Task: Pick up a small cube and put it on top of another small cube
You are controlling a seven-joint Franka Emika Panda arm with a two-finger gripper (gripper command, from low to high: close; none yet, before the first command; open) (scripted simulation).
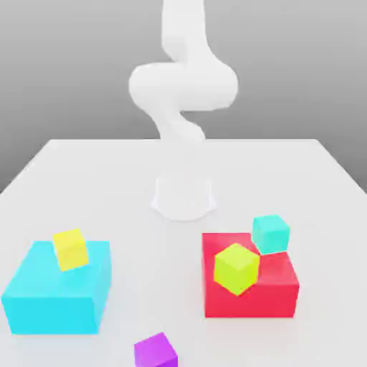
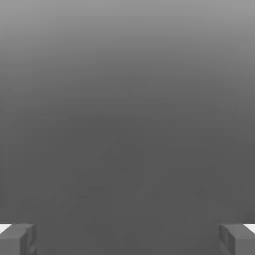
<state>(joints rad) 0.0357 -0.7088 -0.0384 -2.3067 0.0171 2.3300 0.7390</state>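
Pale tabletop (image 1: 143,287) is stretching out under a grey backdrop, and the white arm (image 1: 183,86) is rising at twelve o'clock in the exterior view! Down at eight o'clock, a yellow cube (image 1: 71,250) is sitting on the cyan block (image 1: 54,312). Over at four o'clock, the lime cube (image 1: 236,269) and the turquoise cube (image 1: 271,234) are sharing the red block (image 1: 249,301), while a purple cube (image 1: 155,352) is lying near six o'clock. And the gripper (image 2: 127,240)? Its fingers are standing wide apart in the hand view, holding nothing. No small cube is resting squarely on another, so the job is looking barely begun: choosing, grasping, lifting, stacking and releasing are all seemingly waiting. Which cube is wanted, nobody is saying!
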